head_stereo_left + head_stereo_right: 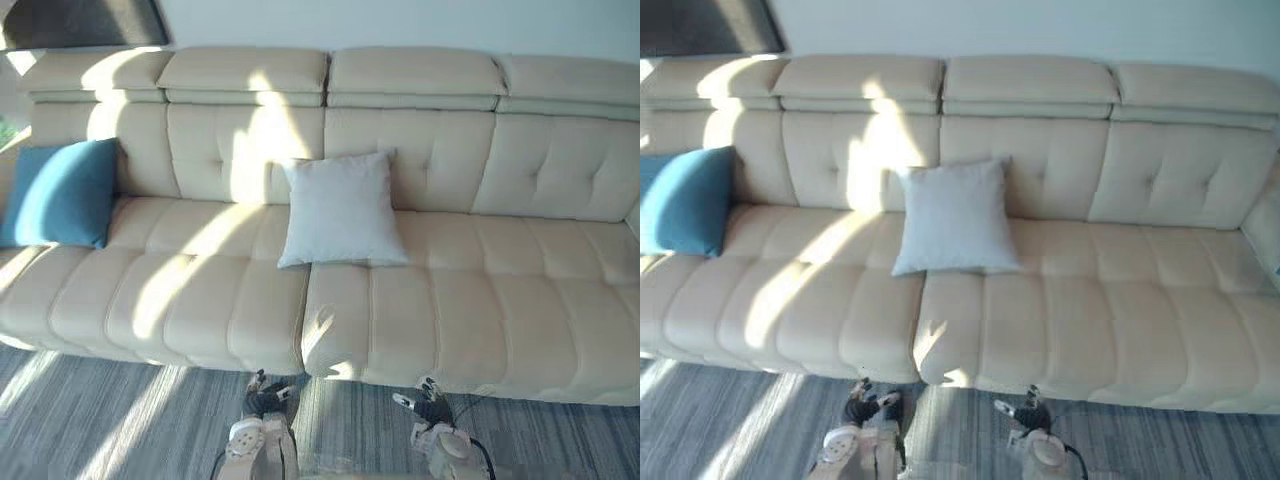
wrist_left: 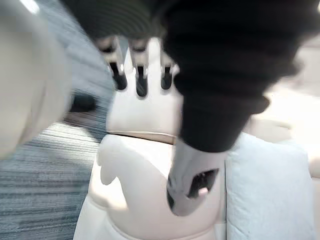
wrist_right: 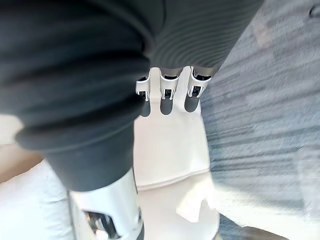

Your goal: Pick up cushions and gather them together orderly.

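**Two cushions apart on the sofa, both hands empty**

A long cream sofa (image 1: pixel 480 300) spans the head views, with patches of sunlight across its left half. The white cushion (image 1: pixel 340 210) stands near the middle of the seat. It leans back against the backrest, and its lower edge lies over the seam between two seat sections. The blue cushion (image 1: pixel 62 193) sits at the sofa's left end, also propped against the backrest and well apart from the white one.

Both hands are low, just in front of the seat's front edge and above the grey carpet (image 1: pixel 100 420). The left hand (image 1: pixel 262 398) is below the middle seam, and the right hand (image 1: pixel 430 405) is further right. Neither touches a cushion.

In the left wrist view the fingers (image 2: pixel 141 80) are held out straight and relaxed, with nothing between them and the thumb. The right wrist view shows that hand's fingers (image 3: pixel 167 95) equally straight and holding nothing.
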Motion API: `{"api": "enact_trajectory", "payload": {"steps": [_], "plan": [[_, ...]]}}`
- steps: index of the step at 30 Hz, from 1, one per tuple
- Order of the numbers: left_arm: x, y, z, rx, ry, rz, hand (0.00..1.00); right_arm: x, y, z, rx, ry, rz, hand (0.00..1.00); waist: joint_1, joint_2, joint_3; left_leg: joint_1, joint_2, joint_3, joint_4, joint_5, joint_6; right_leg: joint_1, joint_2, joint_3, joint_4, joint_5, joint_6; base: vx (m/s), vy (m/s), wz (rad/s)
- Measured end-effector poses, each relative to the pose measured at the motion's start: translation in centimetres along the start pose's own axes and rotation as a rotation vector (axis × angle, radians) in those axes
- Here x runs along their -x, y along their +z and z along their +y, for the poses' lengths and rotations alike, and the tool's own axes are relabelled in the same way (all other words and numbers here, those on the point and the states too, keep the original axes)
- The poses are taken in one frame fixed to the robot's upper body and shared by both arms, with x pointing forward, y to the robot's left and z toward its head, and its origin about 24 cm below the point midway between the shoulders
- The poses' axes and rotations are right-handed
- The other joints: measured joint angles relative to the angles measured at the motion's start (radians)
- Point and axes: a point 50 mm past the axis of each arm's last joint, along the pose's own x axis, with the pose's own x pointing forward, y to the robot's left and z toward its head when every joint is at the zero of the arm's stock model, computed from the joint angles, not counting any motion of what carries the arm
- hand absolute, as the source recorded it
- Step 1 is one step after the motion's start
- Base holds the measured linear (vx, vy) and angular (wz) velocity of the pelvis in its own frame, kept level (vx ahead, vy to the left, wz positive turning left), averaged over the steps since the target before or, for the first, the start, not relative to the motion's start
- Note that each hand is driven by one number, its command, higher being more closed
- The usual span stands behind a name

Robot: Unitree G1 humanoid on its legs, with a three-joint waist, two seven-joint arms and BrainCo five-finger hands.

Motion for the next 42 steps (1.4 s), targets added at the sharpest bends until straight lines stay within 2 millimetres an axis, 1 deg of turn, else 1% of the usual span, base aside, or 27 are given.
{"api": "enact_trajectory", "payload": {"steps": [1,2,3,4,5,6,7,8,9,10,11,12,13,14,15,16,18,19,21,22,25,26,28,32,38,40,42], "plan": [[-0.1,0.2,0.0,-0.002,-0.001,-0.002,0.00,-0.1,0.3,0.1,0.001,0.003,-0.007,0.00,-0.001,-0.001,0.008,-0.009,-0.007,-0.004,0.070,-0.057,0.002,-0.007,-0.007,-0.001,-0.010,-0.003,-0.005,-0.28,-0.037,-0.62],[-0.2,0.3,0.0,-0.005,-0.003,-0.003,0.00,-0.1,0.2,0.0,0.000,0.002,-0.005,0.00,-0.002,-0.002,0.009,-0.029,-0.007,-0.007,0.189,-0.139,0.023,-0.031,-0.018,-0.001,-0.011,-0.001,-0.004,-0.19,0.053,-0.53],[-0.3,0.3,0.0,-0.009,-0.007,0.001,0.00,0.1,-0.3,-0.2,-0.003,-0.001,0.009,0.00,-0.005,-0.003,0.009,-0.028,-0.005,-0.010,0.283,-0.197,0.030,-0.042,-0.026,0.001,-0.007,0.009,-0.001,-0.21,0.114,-0.51],[-0.3,0.1,0.1,-0.010,-0.007,0.009,0.00,0.7,-1.6,-0.7,-0.013,-0.017,0.046,0.00,-0.006,-0.009,0.005,-0.009,-0.003,-0.010,0.388,-0.263,0.025,-0.043,-0.039,0.008,-0.007,0.020,0.007,-0.15,0.152,-0.32],[-0.1,-0.3,0.2,-0.011,-0.005,0.020,0.00,1.1,-2.5,-1.2,-0.016,-0.029,0.074,0.00,-0.010,-0.011,0.000,0.023,-0.001,-0.015,0.433,-0.306,0.012,-0.043,-0.045,0.020,-0.012,0.028,0.019,-0.11,0.166,-0.22],[0.0,-0.5,0.2,-0.011,-0.005,0.028,0.00,1.3,-2.9,-1.4,-0.016,-0.033,0.084,0.00,-0.014,-0.008,-0.004,0.038,0.001,-0.020,0.439,-0.322,0.008,-0.043,-0.046,0.023,-0.015,0.032,0.023,-0.05,0.273,-0.10],[0.3,-1.5,0.4,-0.017,-0.011,0.066,0.00,1.6,-3.8,-1.9,-0.016,-0.045,0.124,0.00,-0.035,0.015,-0.015,0.085,0.003,-0.042,0.382,-0.394,-0.010,-0.048,-0.039,0.033,-0.023,0.047,0.046,-0.02,0.203,-0.02],[0.3,-1.7,0.4,-0.023,-0.014,0.074,0.00,1.5,-3.8,-2.3,-0.016,-0.052,0.129,0.00,-0.041,0.014,-0.018,0.099,-0.008,-0.042,0.336,-0.408,-0.009,-0.053,-0.031,0.043,-0.033,0.056,0.059,-0.04,0.263,0.06],[0.3,-2.0,1.2,-0.049,-0.006,0.093,0.00,1.5,-4.4,-1.8,-0.027,-0.040,0.166,0.00,-0.058,-0.012,-0.028,0.138,-0.055,-0.038,0.206,-0.395,-0.005,-0.057,-0.031,0.082,-0.110,0.090,0.066,-0.04,0.118,0.06],[0.2,-2.0,1.5,-0.056,-0.002,0.096,0.00,1.7,-5.0,-1.8,-0.030,-0.036,0.190,0.00,-0.058,-0.024,-0.030,0.153,-0.071,-0.036,0.168,-0.370,0.001,-0.046,-0.031,0.098,-0.144,0.108,0.066,-0.04,0.146,0.10],[0.3,-2.4,2.2,-0.074,0.010,0.112,0.00,2.0,-5.8,-1.9,-0.025,-0.033,0.228,0.00,-0.059,-0.038,-0.042,0.195,-0.107,-0.039,0.088,-0.317,0.015,-0.004,-0.028,0.132,-0.236,0.157,0.061,-0.01,0.066,0.19],[0.4,-2.8,2.6,-0.090,0.010,0.130,0.00,2.2,-6.3,-2.3,-0.008,-0.036,0.244,0.00,-0.063,-0.030,-0.048,0.217,-0.128,-0.047,0.050,-0.299,0.026,0.028,-0.032,0.138,-0.281,0.185,0.064,-0.02,0.073,0.23],[0.5,-3.0,2.7,-0.097,0.010,0.136,0.00,2.3,-6.4,-2.5,-0.001,-0.036,0.249,0.00,-0.064,-0.026,-0.050,0.219,-0.133,-0.048,0.046,-0.296,0.029,0.033,-0.036,0.137,-0.289,0.190,0.066,-0.05,0.092,0.28],[0.6,-3.2,3.1,-0.109,0.015,0.148,0.00,2.2,-6.4,-2.7,0.006,-0.036,0.253,0.00,-0.065,-0.020,-0.053,0.219,-0.145,-0.056,0.040,-0.284,0.038,0.038,-0.043,0.133,-0.297,0.200,0.076,-0.08,0.093,0.19],[0.8,-3.7,3.6,-0.118,0.020,0.166,0.00,2.1,-6.4,-2.8,0.008,-0.038,0.257,0.00,-0.065,-0.009,-0.061,0.221,-0.152,-0.059,0.017,-0.265,0.041,0.036,-0.045,0.131,-0.306,0.209,0.075,-0.09,0.074,0.16],[0.8,-3.9,3.8,-0.121,0.021,0.174,0.00,2.1,-6.3,-2.9,0.009,-0.041,0.258,0.00,-0.066,-0.007,-0.063,0.225,-0.155,-0.060,0.002,-0.254,0.043,0.036,-0.046,0.131,-0.312,0.215,0.072,-0.13,0.029,0.04],[1.4,-4.9,4.6,-0.124,0.039,0.212,0.00,2.1,-6.4,-3.3,0.015,-0.046,0.265,0.00,-0.066,-0.001,-0.065,0.263,-0.166,-0.064,-0.085,-0.202,0.044,0.038,-0.048,0.134,-0.330,0.235,0.073,-0.12,-0.007,-0.03],[1.5,-4.9,4.7,-0.127,0.041,0.212,0.00,2.1,-6.4,-3.3,0.015,-0.046,0.265,0.00,-0.066,0.000,-0.065,0.270,-0.168,-0.067,-0.102,-0.191,0.044,0.038,-0.049,0.133,-0.330,0.236,0.073,-0.12,-0.038,0.06],[1.5,-5.1,4.7,-0.133,0.037,0.219,0.00,2.1,-6.5,-3.6,0.023,-0.048,0.277,0.00,-0.065,-0.003,-0.066,0.311,-0.178,-0.086,-0.205,-0.128,0.043,0.037,-0.049,0.131,-0.336,0.244,0.063,-0.12,-0.039,0.07],[1.6,-5.1,4.7,-0.131,0.037,0.220,0.00,2.1,-6.5,-3.6,0.024,-0.048,0.277,0.00,-0.065,-0.003,-0.066,0.316,-0.178,-0.087,-0.218,-0.119,0.043,0.037,-0.047,0.131,-0.339,0.247,0.061,-0.11,-0.033,0.02],[1.8,-5.6,4.7,-0.130,0.036,0.242,0.00,2.1,-6.5,-3.8,0.028,-0.048,0.278,0.00,-0.068,0.007,-0.079,0.349,-0.178,-0.096,-0.315,-0.067,0.043,0.036,-0.040,0.128,-0.363,0.261,0.068,-0.08,-0.025,0.00],[1.9,-5.8,4.7,-0.129,0.036,0.246,0.00,2.1,-6.5,-3.8,0.028,-0.049,0.278,0.00,-0.069,0.008,-0.083,0.366,-0.179,-0.102,-0.355,-0.053,0.035,0.036,-0.039,0.128,-0.366,0.264,0.070,-0.04,-0.011,0.00],[1.9,-5.8,4.7,-0.129,0.036,0.248,0.00,2.1,-6.5,-3.7,0.030,-0.047,0.279,0.00,-0.070,0.006,-0.086,0.390,-0.182,-0.109,-0.407,-0.033,0.040,0.036,-0.038,0.129,-0.367,0.265,0.072,-0.02,-0.006,0.03],[1.9,-5.8,4.9,-0.132,0.038,0.245,0.00,2.1,-6.5,-3.5,0.035,-0.040,0.281,0.00,-0.071,0.002,-0.089,0.390,-0.193,-0.110,-0.410,-0.031,0.037,0.041,-0.044,0.135,-0.384,0.274,0.075,0.01,0.010,0.00],[1.9,-5.9,4.9,-0.135,0.038,0.254,0.00,2.1,-6.6,-3.5,0.035,-0.040,0.288,0.00,-0.071,-0.002,-0.090,0.394,-0.199,-0.098,-0.410,-0.033,0.044,0.054,-0.044,0.148,-0.415,0.292,0.078,0.07,0.019,-0.07],[1.8,-5.8,4.9,-0.135,0.036,0.253,0.00,2.1,-6.6,-3.4,0.033,-0.041,0.286,0.00,-0.071,-0.002,-0.089,0.403,-0.197,-0.082,-0.410,-0.036,0.041,0.054,-0.040,0.165,-0.415,0.292,0.077,0.05,-0.006,-0.29],[1.8,-5.7,4.7,-0.135,0.033,0.252,0.00,1.7,-6.1,-3.4,0.029,-0.047,0.273,0.00,-0.071,0.004,-0.083,0.417,-0.186,-0.047,-0.410,-0.051,0.036,0.044,-0.031,0.212,-0.415,0.295,0.072,0.03,-0.013,-0.53]]}}
